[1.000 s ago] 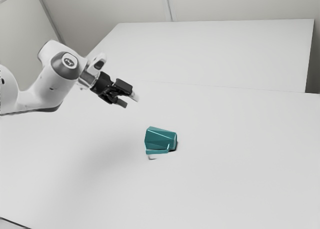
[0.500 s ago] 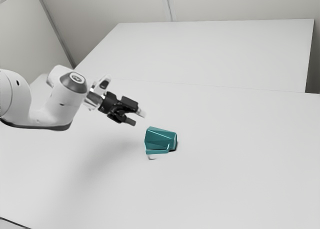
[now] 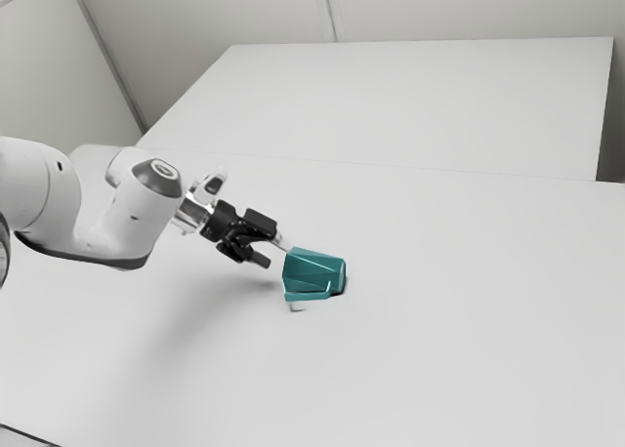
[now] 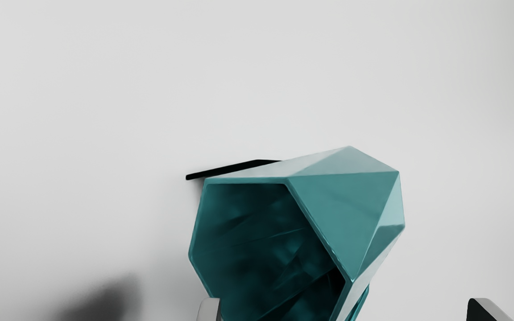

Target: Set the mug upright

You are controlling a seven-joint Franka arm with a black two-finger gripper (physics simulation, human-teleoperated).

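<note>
No writing, numbers or signs are readable

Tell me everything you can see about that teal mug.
The mug is teal, with flat, angular facets and a smooth sheen; I can't tell whether it is ceramic or plastic. It lies on its side on the white table, its mouth facing the exterior view's left and its inside dark. The handle is low on the side nearer that camera. My open gripper is at the mouth; whether a finger touches the rim is unclear.
</note>
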